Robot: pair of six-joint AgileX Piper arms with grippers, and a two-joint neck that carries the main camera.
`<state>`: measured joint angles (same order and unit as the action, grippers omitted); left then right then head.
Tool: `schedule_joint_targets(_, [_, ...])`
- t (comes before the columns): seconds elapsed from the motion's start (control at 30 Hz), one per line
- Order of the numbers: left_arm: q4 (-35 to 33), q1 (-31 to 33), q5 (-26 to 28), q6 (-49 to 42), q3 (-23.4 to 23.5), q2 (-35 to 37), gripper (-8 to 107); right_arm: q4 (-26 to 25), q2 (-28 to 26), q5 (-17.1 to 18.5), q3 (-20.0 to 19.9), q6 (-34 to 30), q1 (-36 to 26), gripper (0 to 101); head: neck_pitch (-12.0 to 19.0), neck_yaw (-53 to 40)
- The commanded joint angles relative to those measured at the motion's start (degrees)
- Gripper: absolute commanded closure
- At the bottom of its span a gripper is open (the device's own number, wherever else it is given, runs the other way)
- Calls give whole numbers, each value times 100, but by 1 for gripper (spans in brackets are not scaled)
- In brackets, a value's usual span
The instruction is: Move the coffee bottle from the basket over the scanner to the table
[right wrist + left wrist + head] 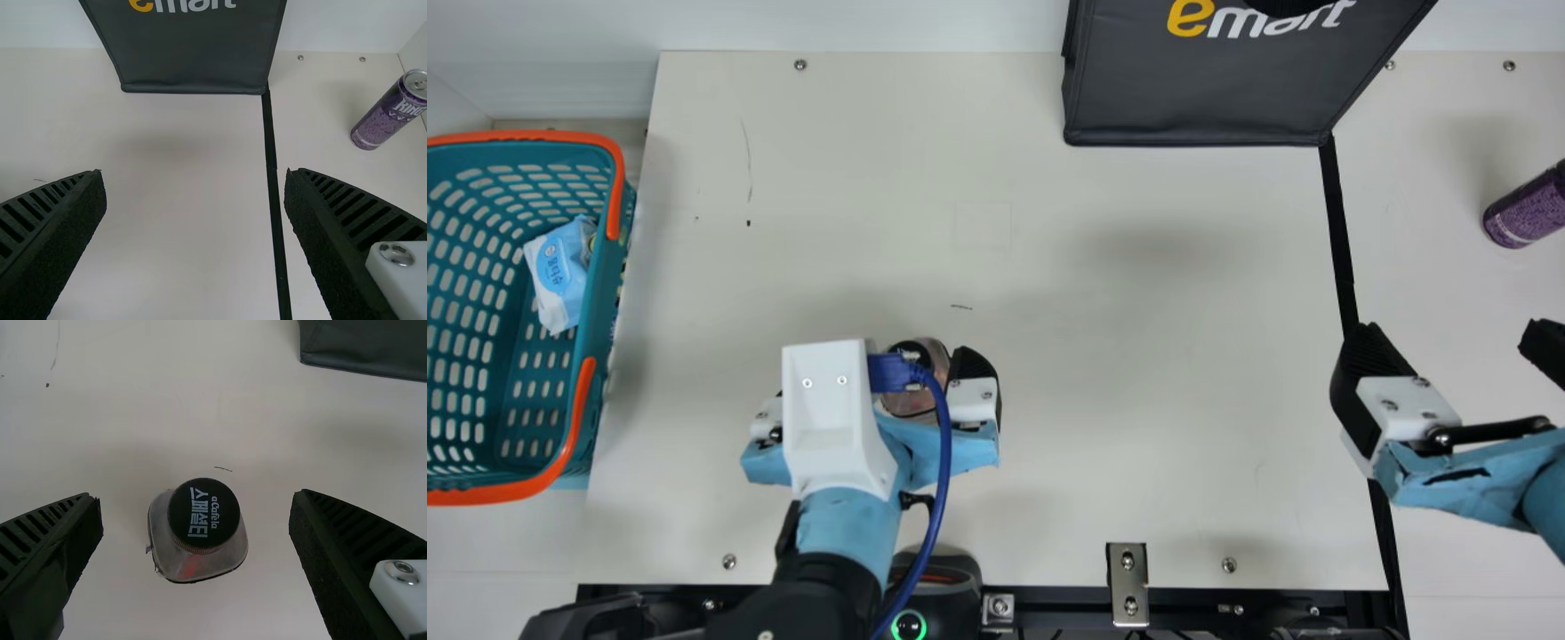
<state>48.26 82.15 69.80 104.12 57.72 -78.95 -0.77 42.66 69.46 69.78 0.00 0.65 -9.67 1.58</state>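
The coffee bottle (193,555) stands upright on the cream table (1138,498), its black cap on top. The left gripper (876,382) is over it with jaws spread wide, and the left wrist view shows a gap between the bottle and each finger. At the table's near edge, partly covered by the left arm, is what looks like the scanner (908,625), with a green ring of light.

The right gripper (1455,347) has its jaws spread too, with nothing between them. A packet of wipes (560,271) lies in the teal basket (503,356).
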Motion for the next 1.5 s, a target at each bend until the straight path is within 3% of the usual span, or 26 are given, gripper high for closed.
schedule_joint_targets(0.0, [70,53,10,245,-45,-49,9,0,0,0,0,0,0,6,175,0])
schedule_joint_targets(0.3, [468,204,-5,784,-283,-323,9,0,0,0,0,0,0,6,175,0])
schedule_joint_targets(0.77, [991,-214,-477,1073,-600,-577,9,0,0,0,0,0,0,6,175,0])
schedule_joint_targets(1.23, [861,-328,-705,497,-596,-248,102,0,0,-13,0,0,0,6,175,0])
schedule_joint_targets(1.27, [823,-320,-709,382,-585,-187,107,0,0,-13,0,0,0,6,175,0])
schedule_joint_targets(1.47, [584,-248,-843,-497,-513,328,107,0,0,-13,0,0,0,6,175,0])
